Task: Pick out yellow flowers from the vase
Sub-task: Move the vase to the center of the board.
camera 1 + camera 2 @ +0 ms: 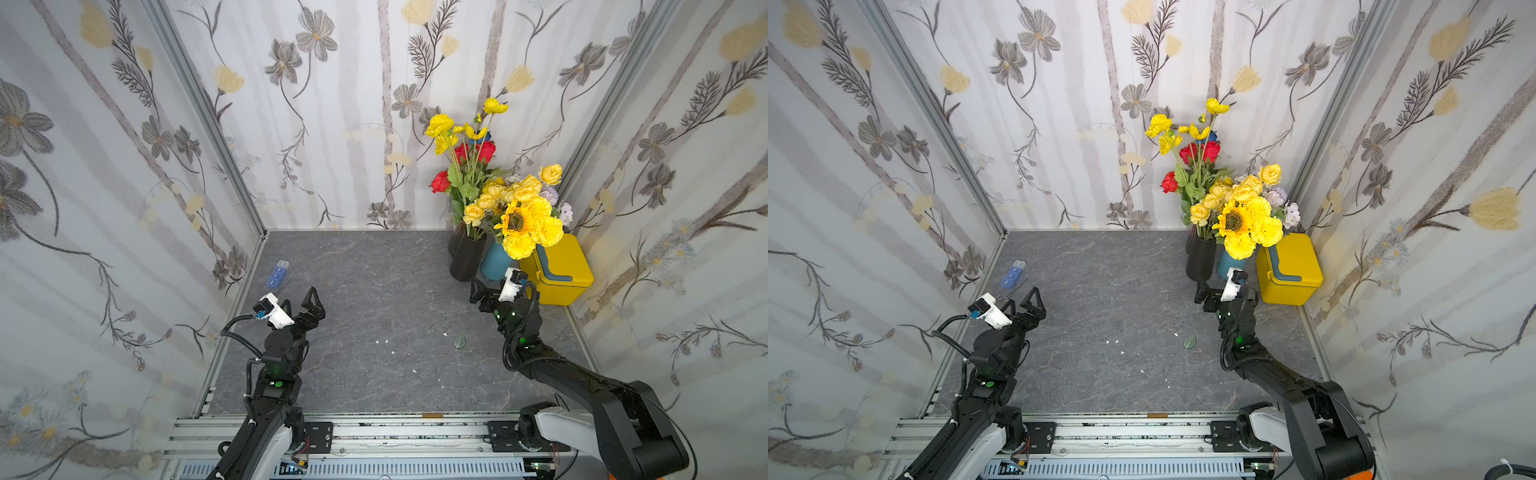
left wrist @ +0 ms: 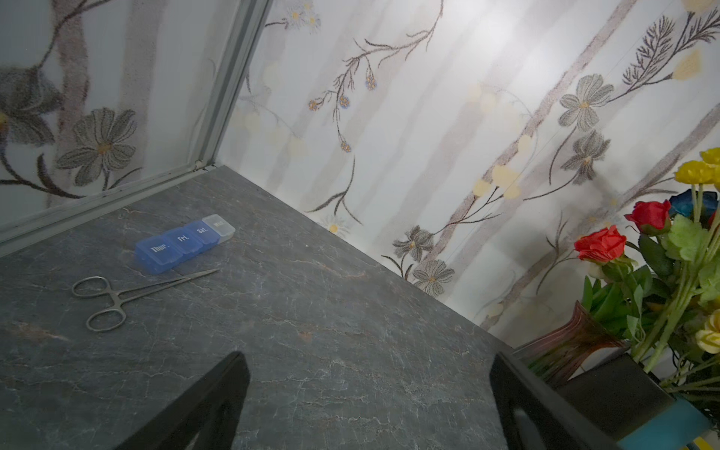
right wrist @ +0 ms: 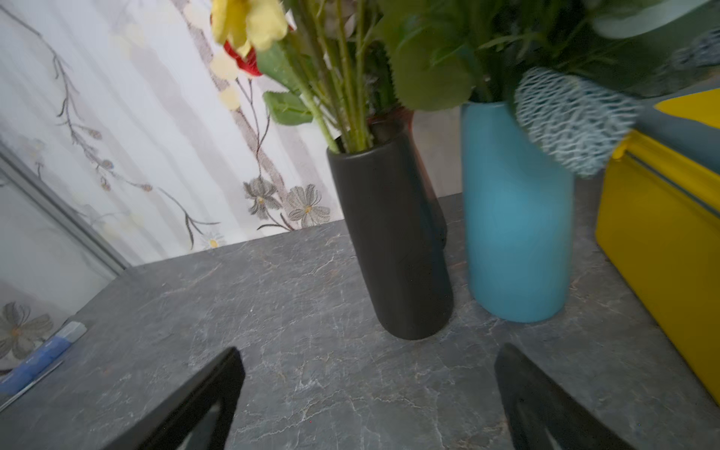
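1. The yellow flowers (image 1: 517, 220) stand bunched above the black vase (image 1: 466, 258) and the blue vase (image 1: 495, 262) just beside it. The right wrist view shows stems going down into both vases.
2. A reddish glass vase (image 2: 572, 343) behind the black vase is mostly hidden.
3. The right gripper (image 1: 479, 292) hovers near the black vase with its jaws spread and empty. Its wrist view is blurred and cuts the blooms off.
4. The left gripper (image 1: 300, 306), well apart from the black vase, is released and holds nothing.
5. The forceps (image 2: 136, 294), far from the black vase, barely show from above.
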### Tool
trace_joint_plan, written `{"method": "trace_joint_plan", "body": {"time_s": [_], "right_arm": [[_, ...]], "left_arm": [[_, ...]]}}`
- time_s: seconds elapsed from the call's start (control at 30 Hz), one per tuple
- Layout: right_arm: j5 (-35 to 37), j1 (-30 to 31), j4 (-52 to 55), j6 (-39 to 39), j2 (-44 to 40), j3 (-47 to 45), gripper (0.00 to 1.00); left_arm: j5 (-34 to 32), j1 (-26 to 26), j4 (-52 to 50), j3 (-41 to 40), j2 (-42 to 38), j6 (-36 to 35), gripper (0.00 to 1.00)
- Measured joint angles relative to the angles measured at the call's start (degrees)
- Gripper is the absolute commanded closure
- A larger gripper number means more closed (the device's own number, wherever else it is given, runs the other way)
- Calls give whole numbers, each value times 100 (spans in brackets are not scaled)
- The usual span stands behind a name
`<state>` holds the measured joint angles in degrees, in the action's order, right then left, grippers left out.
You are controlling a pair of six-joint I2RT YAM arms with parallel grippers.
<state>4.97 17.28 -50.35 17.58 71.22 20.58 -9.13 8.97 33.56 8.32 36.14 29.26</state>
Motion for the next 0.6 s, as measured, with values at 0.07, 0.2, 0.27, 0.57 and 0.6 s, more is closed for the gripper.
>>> {"method": "trace_joint_plan", "body": {"time_s": [0.07, 0.2, 0.27, 0.57, 0.6], "right_arm": [[48, 133, -385, -203, 428, 46, 0], [313, 166, -1443, -501, 1386, 160, 0], [358, 190, -1891, -651, 1781, 271, 0], [595, 203, -2315, -1062, 2785, 1447, 0], [614, 203, -2280, -1091, 2861, 1572, 0]], "left_arm": [[144, 22, 146, -157, 4, -85, 0], [361, 116, 605, -361, 103, -286, 0], [435, 133, 737, -387, 151, -358, 0], [442, 149, 1121, -494, 243, -470, 0], [442, 149, 1126, -494, 249, -490, 0]]}}
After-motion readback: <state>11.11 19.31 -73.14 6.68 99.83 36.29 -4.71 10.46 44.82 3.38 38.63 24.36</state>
